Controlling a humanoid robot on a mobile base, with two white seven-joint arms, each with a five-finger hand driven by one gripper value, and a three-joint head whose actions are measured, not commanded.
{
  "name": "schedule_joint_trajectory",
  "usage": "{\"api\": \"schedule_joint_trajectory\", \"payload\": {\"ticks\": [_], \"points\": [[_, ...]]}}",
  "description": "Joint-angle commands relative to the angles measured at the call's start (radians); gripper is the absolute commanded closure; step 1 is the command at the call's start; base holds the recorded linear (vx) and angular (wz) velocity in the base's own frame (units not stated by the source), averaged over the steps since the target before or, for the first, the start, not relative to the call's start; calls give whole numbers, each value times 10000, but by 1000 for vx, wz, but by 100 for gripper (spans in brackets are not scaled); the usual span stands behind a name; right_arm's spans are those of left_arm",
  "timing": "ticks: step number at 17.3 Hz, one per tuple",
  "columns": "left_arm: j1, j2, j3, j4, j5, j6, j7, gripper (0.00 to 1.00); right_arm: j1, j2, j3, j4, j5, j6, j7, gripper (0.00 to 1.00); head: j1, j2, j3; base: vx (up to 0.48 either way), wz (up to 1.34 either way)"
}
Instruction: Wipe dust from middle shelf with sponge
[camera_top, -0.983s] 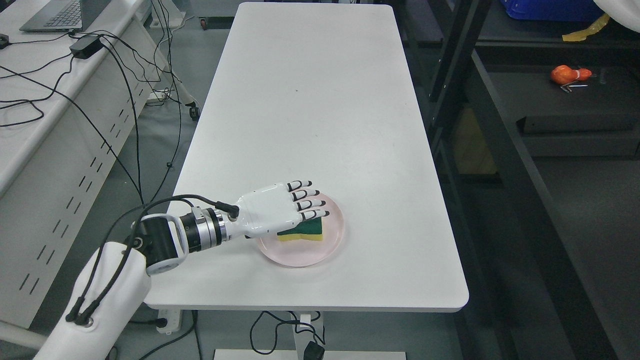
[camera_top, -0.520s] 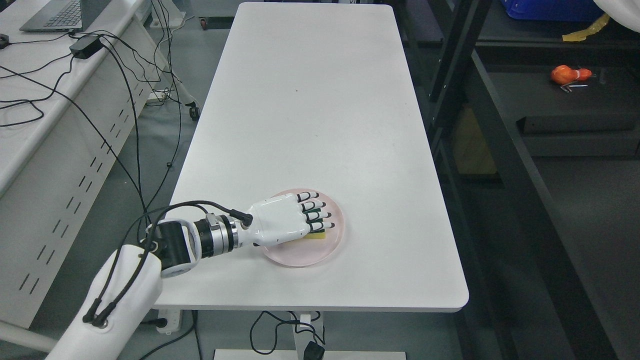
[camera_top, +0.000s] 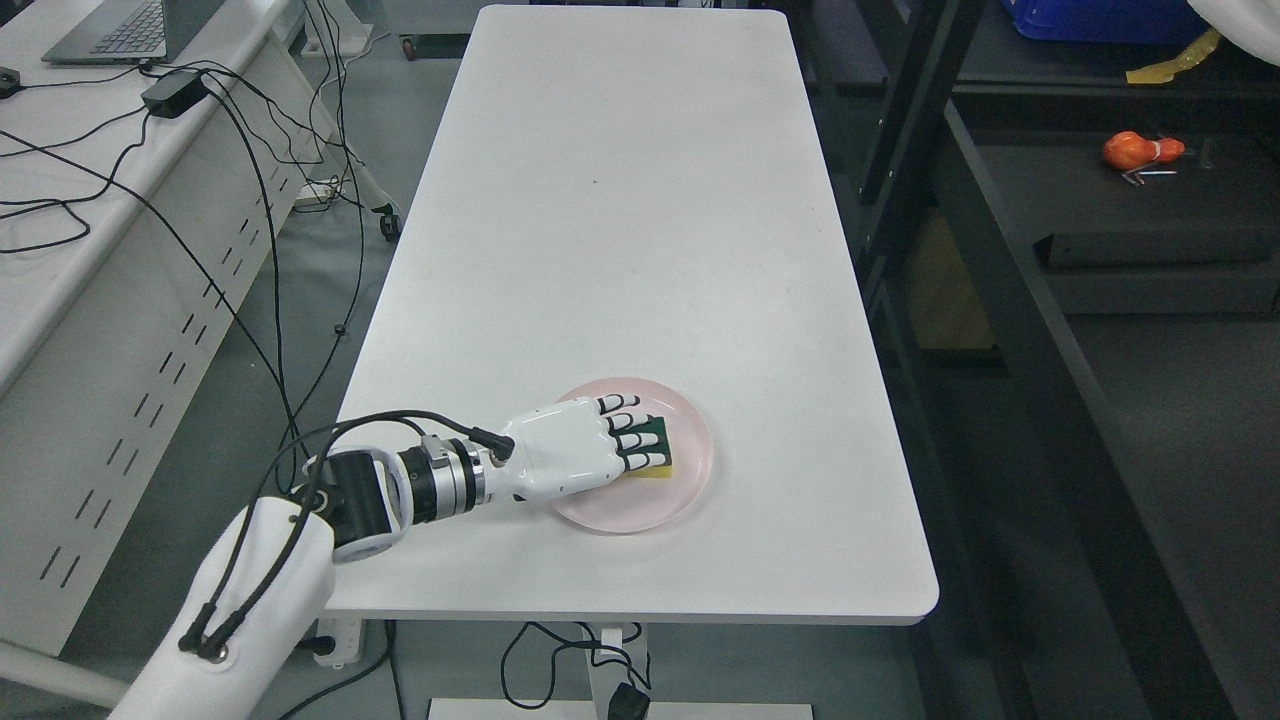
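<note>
I see my left hand on the pink plate, fingers curled down over the sponge, not yet gripping it

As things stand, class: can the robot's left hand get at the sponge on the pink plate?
Probably yes. The left hand already lies over the sponge on the pink plate, fingers curling onto it, nothing between them.

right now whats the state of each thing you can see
left hand: over the pink plate, fingers curled onto the sponge
sponge: on the plate, green side up, mostly covered by the hand
pink plate: upright on the white table, near its front edge
white table: bare apart from the plate
laptop: open on the side desk
</note>
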Motion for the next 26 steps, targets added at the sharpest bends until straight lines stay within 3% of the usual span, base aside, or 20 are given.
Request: {"api": "schedule_joint_trajectory", "payload": {"ticks": [1,10,16,19,21,22,24,26], "points": [[214,-166,398,58,50,-2,-212,36,5,-175,-1,-174,0,7,-7,0,0,0,0,0,0],[583,-288,1579,74,387,-2,-213,60,5,-175,-1,-174,0,7,-7,0,0,0,0,0,-2],[552,-381,2485,549,2807,-2,-228,84,4,-175,-1,-174,0,7,-7,0,0,1,0,0,0],[598,-304,2501,854,3241,-2,-243,99,-11,-175,-1,-174,0,7,-7,0,0,1,0,0,0],[598,-365,2714,1025,3241,-2,-335,99,5,-175,-1,-174,0,7,-7,0,0,1,0,0,0],[598,-396,2868,1025,3256,-2,-411,98,5,-175,-1,-174,0,7,-7,0,0,1,0,0,0],[583,-732,3068,1010,3226,-2,-641,54,5,-175,-1,-174,0,7,-7,0,0,1,0,0,0],[537,-825,2992,964,3241,-2,-1161,18,5,-175,-1,-174,0,7,-7,0,0,1,0,0,0]]}}
